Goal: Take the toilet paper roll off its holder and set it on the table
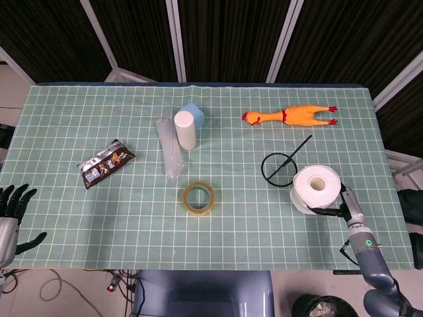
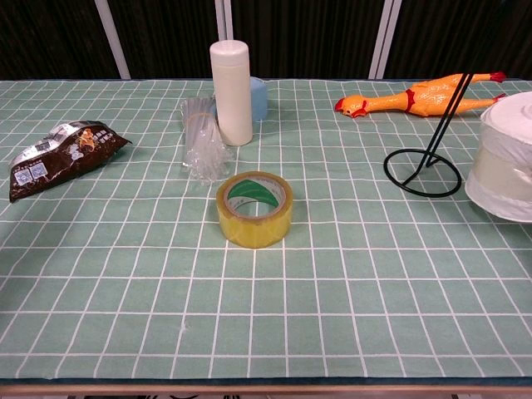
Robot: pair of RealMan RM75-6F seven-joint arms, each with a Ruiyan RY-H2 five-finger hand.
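The white toilet paper roll (image 1: 316, 189) stands upright, core hole up, just right of the black wire holder (image 1: 281, 168), whose ring base lies on the table and whose rod slants up bare. My right hand (image 1: 340, 205) grips the roll's near right side; whether the roll touches the cloth I cannot tell. The chest view shows the roll (image 2: 503, 158) at the right edge beside the holder (image 2: 422, 173), with the hand hidden. My left hand (image 1: 12, 210) hangs off the table's front left corner, fingers spread, holding nothing.
On the green checked table (image 1: 264, 224) lie a yellow tape roll (image 1: 199, 197), a white bottle (image 1: 186, 129) before a blue cup (image 1: 193, 112), a clear plastic bundle (image 1: 170, 153), a snack packet (image 1: 104, 162) and a rubber chicken (image 1: 291, 115).
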